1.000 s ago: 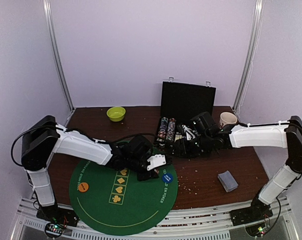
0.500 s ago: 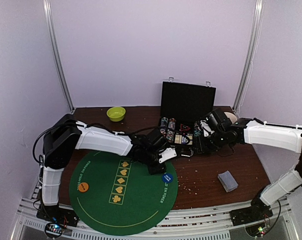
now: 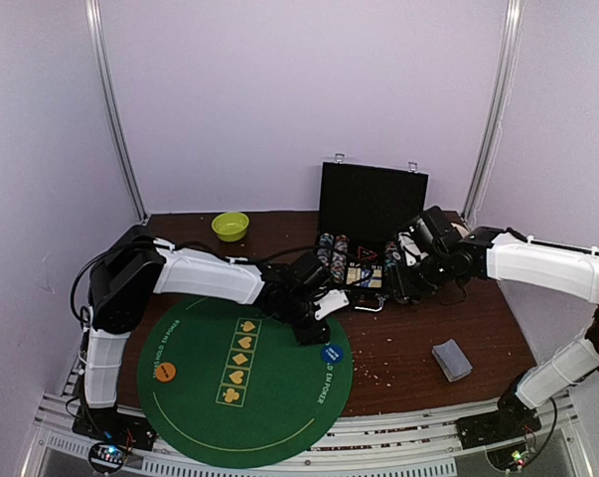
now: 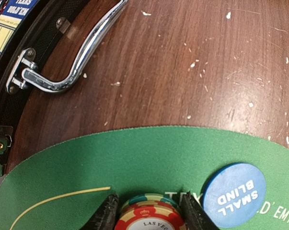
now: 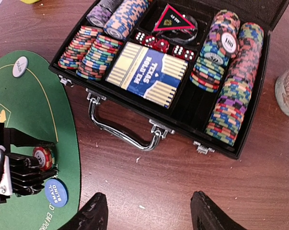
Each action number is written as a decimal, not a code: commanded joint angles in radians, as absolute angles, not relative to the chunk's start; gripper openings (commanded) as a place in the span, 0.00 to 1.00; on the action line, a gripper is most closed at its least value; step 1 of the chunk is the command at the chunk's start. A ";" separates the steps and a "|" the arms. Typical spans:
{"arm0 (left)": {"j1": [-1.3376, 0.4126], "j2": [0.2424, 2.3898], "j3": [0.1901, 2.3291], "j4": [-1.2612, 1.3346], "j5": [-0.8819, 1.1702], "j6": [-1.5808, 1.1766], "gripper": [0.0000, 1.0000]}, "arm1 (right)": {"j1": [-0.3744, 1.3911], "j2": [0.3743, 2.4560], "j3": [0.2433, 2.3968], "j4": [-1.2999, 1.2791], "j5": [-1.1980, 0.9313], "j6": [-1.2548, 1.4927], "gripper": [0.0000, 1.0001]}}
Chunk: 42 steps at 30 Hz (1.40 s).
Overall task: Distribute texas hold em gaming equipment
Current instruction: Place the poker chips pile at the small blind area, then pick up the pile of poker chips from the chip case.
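I've nudged the left gripper [image 4: 150,211], clamped on chips [image 4: 150,221], toward the table's back edge beside the blue disc [image 4: 234,194]; the right gripper [image 5: 146,215], fingers spread, cleared the case [image 5: 190,108], so a chip drop is likely next.

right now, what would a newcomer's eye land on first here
The open black case at the far middle of the table, packed with rows of multicoloured chips. In front of it, over the green mat, the left gripper clamps a short chip stack beside the blue small-blind disc.

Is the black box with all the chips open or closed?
The case is open: its lid stands up at the back, and chips, dice and a card box show inside.
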<state>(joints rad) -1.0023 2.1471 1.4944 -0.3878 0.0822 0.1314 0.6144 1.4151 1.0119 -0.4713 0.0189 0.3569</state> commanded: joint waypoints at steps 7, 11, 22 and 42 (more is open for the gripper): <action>-0.972 2.146 1.490 -0.313 0.027 0.112 0.62 | 0.536 1.428 1.141 -0.540 -0.028 0.162 0.62; -0.973 2.120 1.493 -0.301 0.098 0.117 0.63 | 0.525 1.451 1.169 -0.559 -0.042 0.135 0.62; -0.924 1.956 1.421 -0.183 0.268 0.068 0.67 | 0.479 1.488 1.249 -0.528 -0.069 -0.231 0.65; -0.601 1.462 1.014 -0.095 0.284 0.012 0.78 | 0.385 1.942 1.503 -0.654 -0.066 -1.066 0.62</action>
<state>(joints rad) -0.6399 1.4979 1.0431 -0.1471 0.2924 0.0090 0.3862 1.8740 1.4265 -0.5587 -0.1223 -1.0019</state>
